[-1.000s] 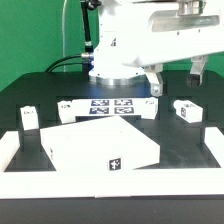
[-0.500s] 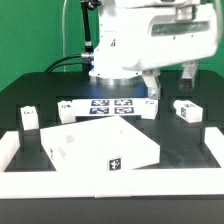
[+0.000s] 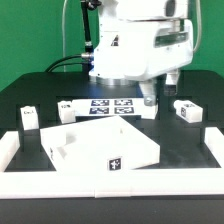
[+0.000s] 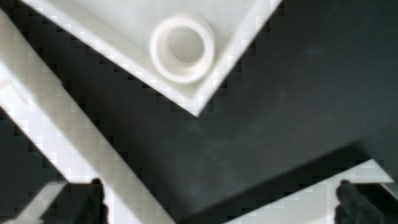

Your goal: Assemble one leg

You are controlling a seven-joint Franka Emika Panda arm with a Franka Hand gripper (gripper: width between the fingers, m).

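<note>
Several legs show in the exterior view. One small white block (image 3: 29,119) with a black marker lies at the exterior view's left, another (image 3: 186,109) at its right. The large flat white panel (image 3: 100,147) lies in the middle. One of its corners, with a round socket (image 4: 183,47), shows in the wrist view. My gripper (image 3: 160,92) hangs above the table behind the panel's back right corner, to the left of the right leg. It is open and empty, with its dark fingertips (image 4: 71,205) far apart. No leg shows in the wrist view.
The marker board (image 3: 108,106) lies behind the panel under the arm. White border pieces stand at the table's left (image 3: 8,150) and right (image 3: 215,148) edges. A plain white strip (image 4: 71,130) crosses the wrist view beside the panel corner.
My gripper has moved toward the exterior view's left and a little lower, from above the right leg toward the panel's back corner. The jaws have stayed open. The parts have not moved.
</note>
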